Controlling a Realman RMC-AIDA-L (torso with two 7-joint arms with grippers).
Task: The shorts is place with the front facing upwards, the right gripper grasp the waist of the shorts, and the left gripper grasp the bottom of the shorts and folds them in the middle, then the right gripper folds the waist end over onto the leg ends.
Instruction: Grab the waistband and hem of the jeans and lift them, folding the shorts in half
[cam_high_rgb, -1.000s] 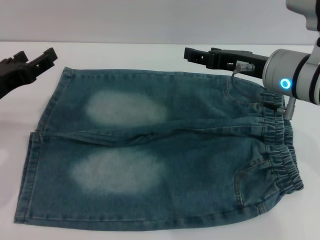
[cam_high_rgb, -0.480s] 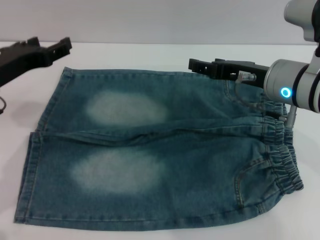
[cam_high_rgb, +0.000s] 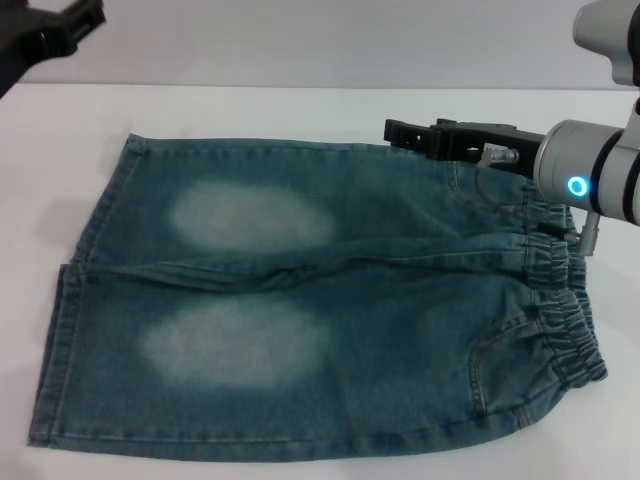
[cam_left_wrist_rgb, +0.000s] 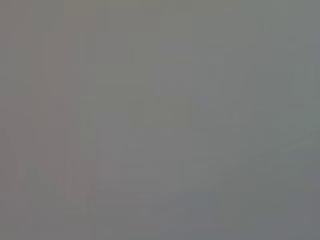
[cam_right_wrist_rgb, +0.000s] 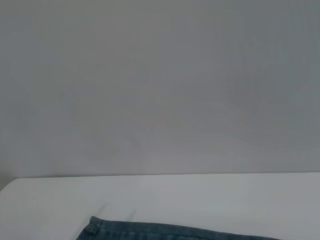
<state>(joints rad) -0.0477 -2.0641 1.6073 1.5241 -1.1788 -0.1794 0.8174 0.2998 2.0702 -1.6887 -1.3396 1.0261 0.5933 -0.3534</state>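
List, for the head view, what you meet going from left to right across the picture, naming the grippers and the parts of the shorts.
Left gripper at the top corner → the bottom of the shorts → the two pale faded patches → right gripper above the far edge of the shorts → the waist of the shorts.

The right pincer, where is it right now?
In the head view, the right pincer hovers on the right, over the far edge of the shorts, near the waist.
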